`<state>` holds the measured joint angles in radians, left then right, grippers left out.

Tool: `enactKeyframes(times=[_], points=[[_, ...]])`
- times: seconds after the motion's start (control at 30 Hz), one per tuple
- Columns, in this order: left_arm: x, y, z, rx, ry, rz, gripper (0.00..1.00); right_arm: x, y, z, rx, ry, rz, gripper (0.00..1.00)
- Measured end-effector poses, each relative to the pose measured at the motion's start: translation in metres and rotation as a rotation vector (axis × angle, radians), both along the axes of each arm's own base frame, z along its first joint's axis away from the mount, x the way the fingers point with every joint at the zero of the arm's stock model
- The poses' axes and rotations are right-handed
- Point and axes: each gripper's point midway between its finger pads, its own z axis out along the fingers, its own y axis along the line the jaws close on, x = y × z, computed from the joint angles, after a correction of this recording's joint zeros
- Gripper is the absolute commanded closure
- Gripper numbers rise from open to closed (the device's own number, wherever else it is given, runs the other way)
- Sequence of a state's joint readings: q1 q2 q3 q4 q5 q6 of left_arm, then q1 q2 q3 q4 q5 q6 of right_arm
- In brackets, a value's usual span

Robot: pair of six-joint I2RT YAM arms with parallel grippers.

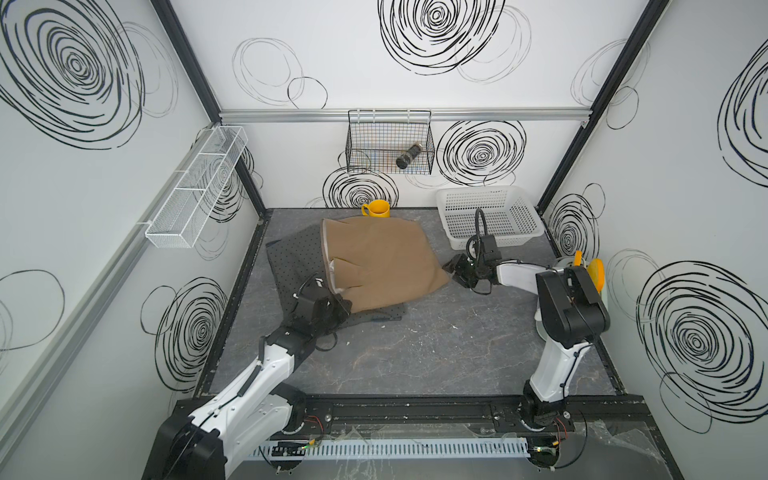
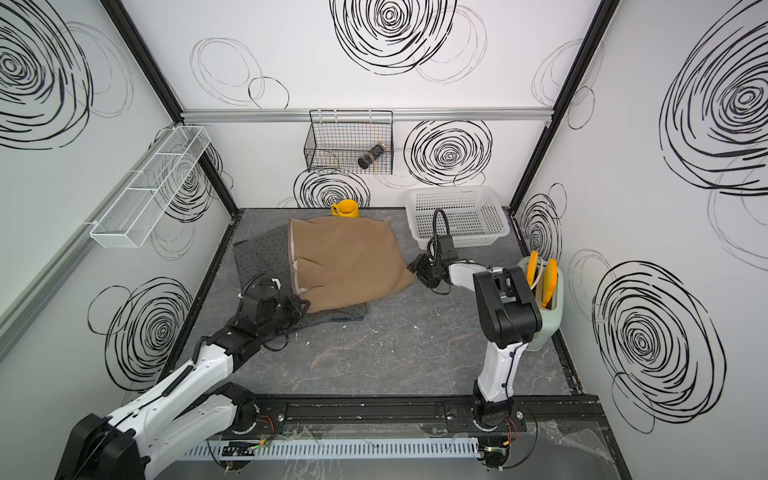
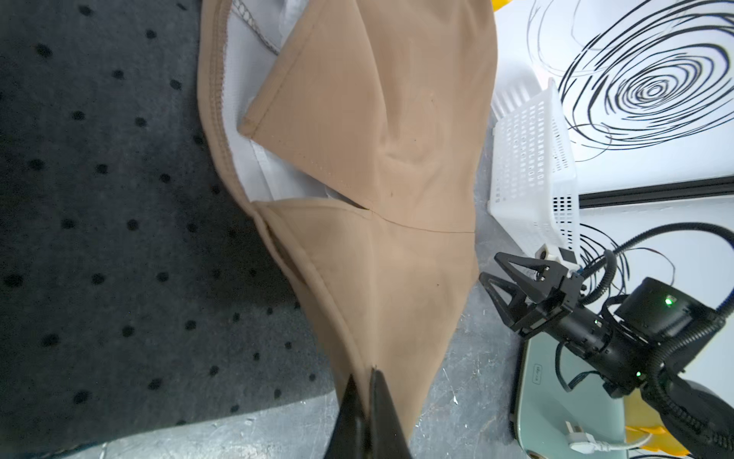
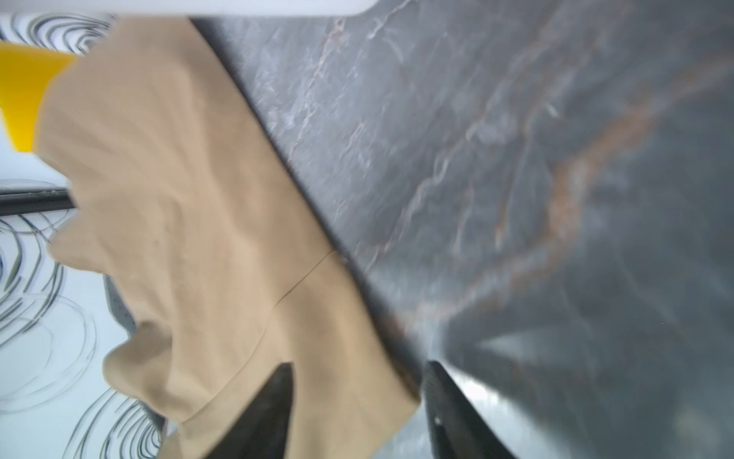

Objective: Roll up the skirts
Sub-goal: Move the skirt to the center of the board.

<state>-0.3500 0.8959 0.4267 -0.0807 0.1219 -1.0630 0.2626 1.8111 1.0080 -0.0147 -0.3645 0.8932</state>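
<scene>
**Ana:** Where are the skirts?

**Me:** They're stacked toward the back-left of the desk (image 1: 457,353). The tan skirt (image 1: 382,257) lies flat on top, with its far edge just beside the yellow mug (image 1: 377,208) at the back edge. Under it, the dotted grey skirt (image 1: 291,257) sticks out to the left and along the front. A thin dark blue strip (image 1: 386,319) shows beneath the grey at the front. It may be the third skirt, but I can't say for sure.

**Ana:** And your claws?

**Me:** My left claw (image 3: 363,377) is pinched together on the tan skirt's edge at its near-left corner. The wrist view shows the cloth running right into the tips. My right claw (image 4: 357,369) stands apart at the right-hand corner, with one finger over the cloth and the other over bare desk, gripping nothing.

**Ana:** So which step is this?

**Me:** I'd call it the very start. Nothing is rolled, and I'm taking hold of the top skirt's near edge.

**Ana:** And next?

**Me:** I judge the right claw has to close on its corner so both ends of that edge are held. Then both should lift and turn the edge over toward the back of the desk, evenly, or the roll will skew. I'd also check that the left pinch holds tan cloth only — dragging the grey one along would spoil it.
</scene>
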Motion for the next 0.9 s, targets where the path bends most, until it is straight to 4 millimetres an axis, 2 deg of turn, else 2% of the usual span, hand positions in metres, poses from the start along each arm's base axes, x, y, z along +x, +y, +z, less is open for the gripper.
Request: enactKeyframes(times=[0.1,0.23,0.27,0.43,0.5,0.57,0.6,0.67,0.73,0.83,0.9], points=[[-0.007,-0.003,0.004,-0.008,0.0,-0.003,1.0,-0.03,0.007,0.008,0.036,0.01,-0.002,0.36],[-0.014,-0.01,0.005,-0.028,0.013,-0.013,1.0,-0.073,0.012,-0.018,0.066,0.128,-0.011,0.37],[-0.016,-0.011,0.006,-0.034,0.014,-0.014,1.0,-0.076,0.015,-0.018,0.079,0.136,-0.012,0.38],[-0.026,-0.018,0.019,-0.049,0.0,-0.021,1.0,-0.071,0.014,-0.018,0.064,0.139,-0.051,0.42],[-0.03,-0.018,0.026,-0.054,-0.016,-0.014,1.0,-0.062,0.012,-0.018,0.048,0.137,-0.07,0.49],[-0.032,-0.015,0.031,-0.057,-0.031,0.001,1.0,-0.054,0.012,-0.021,0.04,0.136,-0.083,0.6],[-0.033,-0.012,0.033,-0.058,-0.039,0.011,1.0,-0.051,0.011,-0.024,0.039,0.138,-0.092,0.72],[-0.034,-0.009,0.035,-0.055,-0.046,0.023,1.0,-0.051,0.01,-0.027,0.04,0.144,-0.102,0.89],[-0.033,-0.007,0.036,-0.049,-0.052,0.031,1.0,-0.051,0.008,-0.03,0.035,0.15,-0.114,1.0],[-0.03,-0.004,0.039,-0.015,-0.048,0.033,1.0,-0.043,0.005,-0.023,0.016,0.138,-0.119,1.0],[-0.024,-0.004,0.051,0.01,-0.06,0.027,1.0,-0.031,0.005,-0.007,0.008,0.101,-0.113,1.0]])
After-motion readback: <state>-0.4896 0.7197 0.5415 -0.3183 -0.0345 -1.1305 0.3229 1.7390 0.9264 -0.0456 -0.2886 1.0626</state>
